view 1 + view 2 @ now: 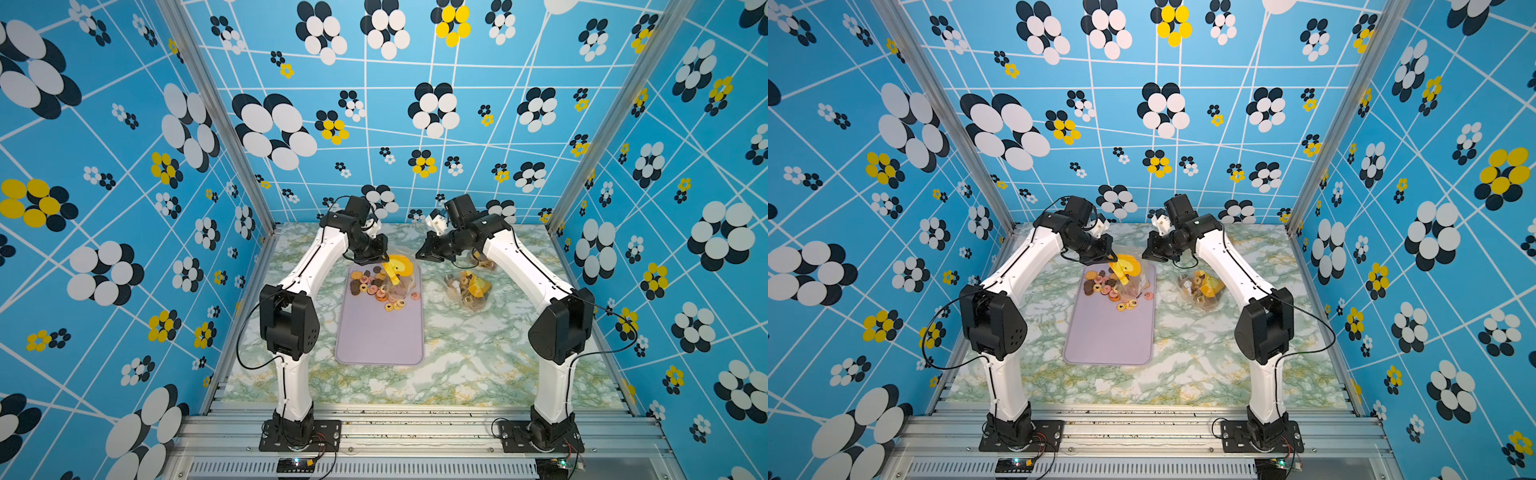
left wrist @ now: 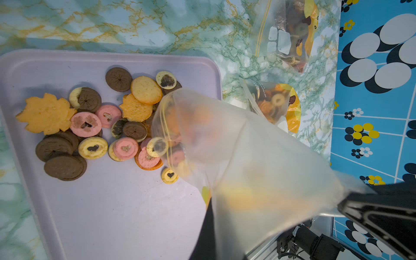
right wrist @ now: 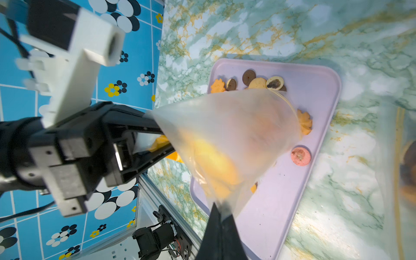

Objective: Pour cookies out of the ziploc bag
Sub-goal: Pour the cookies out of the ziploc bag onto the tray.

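Ziploc bag [image 2: 247, 157] hung mouth-down over the far end of the lavender tray [image 2: 112, 213], one bottom corner clenched in the left fingers [image 3: 130, 119] and the other in the right fingers [image 2: 382, 213]. Cookies [image 2: 85, 123], brown, pink and tan, lie heaped on the tray at the bag's mouth, with some visible just inside it. Two further filled bags [image 1: 467, 289] rest on the desk [image 1: 457, 374] beside the tray.

Clear ziploc bag [image 2: 247, 157], mouth down, over cookies [image 2: 85, 125] on lilac tray [image 2: 112, 213]

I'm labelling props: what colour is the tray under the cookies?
The tray is plain pale lilac, clearest in the left wrist view.
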`<act>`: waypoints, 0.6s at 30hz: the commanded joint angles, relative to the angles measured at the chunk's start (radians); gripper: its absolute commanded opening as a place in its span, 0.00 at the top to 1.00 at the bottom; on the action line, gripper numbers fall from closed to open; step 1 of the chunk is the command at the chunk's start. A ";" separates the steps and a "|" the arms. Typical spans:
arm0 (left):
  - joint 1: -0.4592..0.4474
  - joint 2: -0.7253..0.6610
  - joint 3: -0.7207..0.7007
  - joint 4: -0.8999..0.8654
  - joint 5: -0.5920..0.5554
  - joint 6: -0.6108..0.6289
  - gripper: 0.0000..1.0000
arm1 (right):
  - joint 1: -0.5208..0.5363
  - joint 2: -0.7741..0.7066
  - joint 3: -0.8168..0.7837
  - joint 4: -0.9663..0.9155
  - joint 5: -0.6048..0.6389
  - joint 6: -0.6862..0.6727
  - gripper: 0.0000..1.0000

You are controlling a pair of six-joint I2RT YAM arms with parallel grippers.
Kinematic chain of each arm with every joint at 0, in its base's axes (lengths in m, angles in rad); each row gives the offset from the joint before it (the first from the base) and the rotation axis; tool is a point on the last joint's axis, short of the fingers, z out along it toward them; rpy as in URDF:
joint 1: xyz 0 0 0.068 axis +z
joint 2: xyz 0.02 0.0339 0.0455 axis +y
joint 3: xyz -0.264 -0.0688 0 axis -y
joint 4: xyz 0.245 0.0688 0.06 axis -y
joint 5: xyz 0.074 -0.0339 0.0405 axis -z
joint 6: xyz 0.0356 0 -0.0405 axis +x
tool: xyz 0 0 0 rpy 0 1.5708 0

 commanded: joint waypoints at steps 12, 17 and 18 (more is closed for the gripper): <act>0.002 -0.068 -0.093 0.034 0.058 -0.048 1.00 | -0.051 -0.206 -0.180 0.038 0.115 -0.022 0.11; -0.006 -0.072 -0.061 0.023 0.083 -0.068 1.00 | -0.100 -0.323 -0.300 0.065 0.150 -0.021 0.01; -0.009 -0.081 -0.042 0.005 0.079 -0.067 1.00 | -0.110 -0.347 -0.326 0.072 0.155 -0.021 0.01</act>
